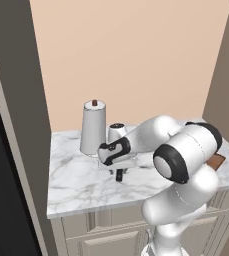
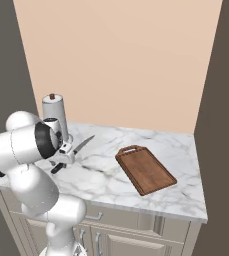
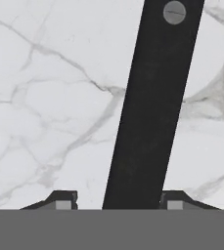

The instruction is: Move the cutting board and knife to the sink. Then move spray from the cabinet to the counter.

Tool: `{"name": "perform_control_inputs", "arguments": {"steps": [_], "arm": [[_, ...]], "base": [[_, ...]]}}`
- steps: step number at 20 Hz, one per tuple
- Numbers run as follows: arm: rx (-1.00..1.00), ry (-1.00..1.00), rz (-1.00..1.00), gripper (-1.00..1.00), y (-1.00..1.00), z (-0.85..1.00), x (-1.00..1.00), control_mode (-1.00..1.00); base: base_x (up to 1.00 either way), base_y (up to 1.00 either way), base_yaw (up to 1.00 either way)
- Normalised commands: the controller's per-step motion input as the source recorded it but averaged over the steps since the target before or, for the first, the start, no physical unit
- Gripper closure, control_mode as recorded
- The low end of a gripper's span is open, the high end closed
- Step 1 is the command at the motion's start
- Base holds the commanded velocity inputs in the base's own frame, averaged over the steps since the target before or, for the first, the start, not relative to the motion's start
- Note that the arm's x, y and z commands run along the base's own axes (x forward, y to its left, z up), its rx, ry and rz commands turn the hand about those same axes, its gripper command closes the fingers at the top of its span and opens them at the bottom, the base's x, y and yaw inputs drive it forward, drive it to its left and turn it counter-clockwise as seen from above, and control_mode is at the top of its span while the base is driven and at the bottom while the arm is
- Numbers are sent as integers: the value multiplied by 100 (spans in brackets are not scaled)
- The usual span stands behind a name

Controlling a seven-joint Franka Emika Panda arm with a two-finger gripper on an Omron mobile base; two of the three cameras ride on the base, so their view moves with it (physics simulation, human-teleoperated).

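The knife (image 2: pixel 81 146) lies on the white marble counter (image 2: pixel 101 180), blade toward the back wall. Its black handle (image 3: pixel 150 122) runs up between my fingertips. My gripper (image 3: pixel 119 201) is down at the counter over the handle (image 1: pixel 119 175), jaws open, one fingertip (image 3: pixel 64 200) standing clear of it and the other close beside it. The dark reddish-brown cutting board (image 2: pixel 146 170) lies flat to the right of the knife, handle end toward the wall; my arm covers most of it in the left base view, where only a corner (image 1: pixel 217 161) shows. The sink and spray are out of view.
A white paper-towel roll (image 1: pixel 93 127) stands upright just behind my gripper, near the back wall. Tall taupe panels (image 2: pixel 221 100) close the counter in on both sides. Cream drawers (image 2: pixel 116 220) sit below the counter's front edge.
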Motion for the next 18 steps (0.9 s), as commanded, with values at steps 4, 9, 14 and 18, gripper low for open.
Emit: {"name": "perform_control_inputs", "arguments": {"steps": [4,9,14,18], "arm": [[0,-2,0,100,0,-62,0,-100],[0,-4,0,100,0,-69,0,-100],[0,-1,-3,100,-29,-86,-22,-100],[0,-1,-6,100,-46,-100,-42,-100]], "base": [[0,0,0],[0,0,0],[0,0,0],[0,0,0]]}}
